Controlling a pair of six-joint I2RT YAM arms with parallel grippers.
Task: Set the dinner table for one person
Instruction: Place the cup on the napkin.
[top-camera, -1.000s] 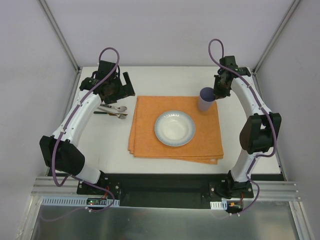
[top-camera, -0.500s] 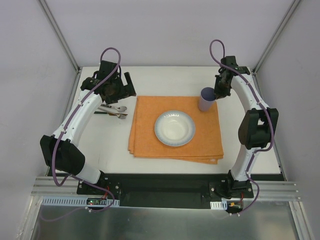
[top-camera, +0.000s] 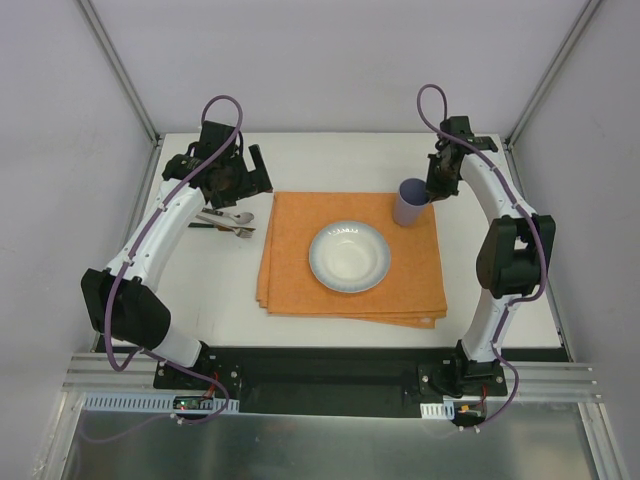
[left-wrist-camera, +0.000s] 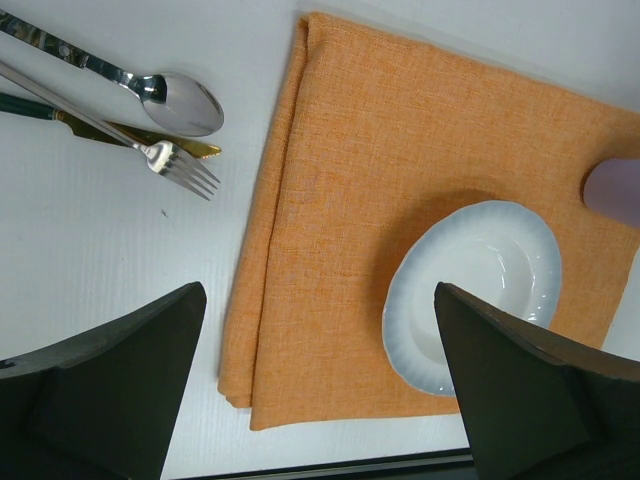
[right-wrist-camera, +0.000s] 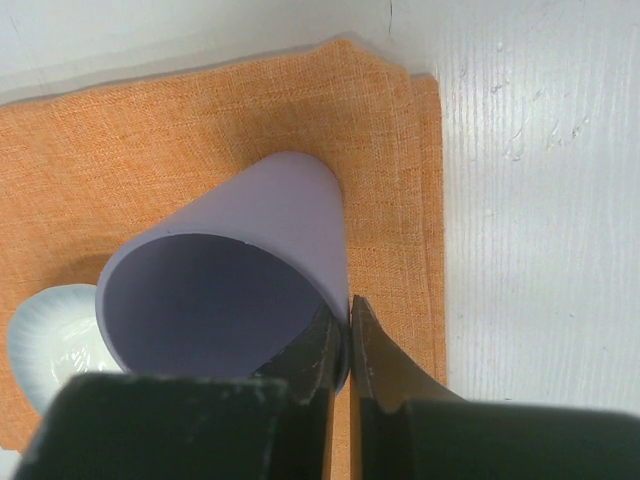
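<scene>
My right gripper (right-wrist-camera: 345, 335) is clenched on the purple cup (right-wrist-camera: 235, 250) by its rim, at the one-o'clock corner of the orange placemat (top-camera: 300, 260) on the dinner table (top-camera: 330, 160). I judge I'm placing the cup, so the next move is to let go cleanly. My left gripper (left-wrist-camera: 320, 390) gapes empty, with the cutlery (left-wrist-camera: 150, 120) off the placemat's ten o'clock.

Dinner table (top-camera: 340, 160) lying bare along the far edge and near left, bowl (top-camera: 349, 256) blocking the placemat's (top-camera: 300, 275) middle, cup (top-camera: 409, 202) standing on its far right corner — right gripper (top-camera: 437, 190) pinching its rim, cutlery (top-camera: 225, 220) lying just left.
</scene>
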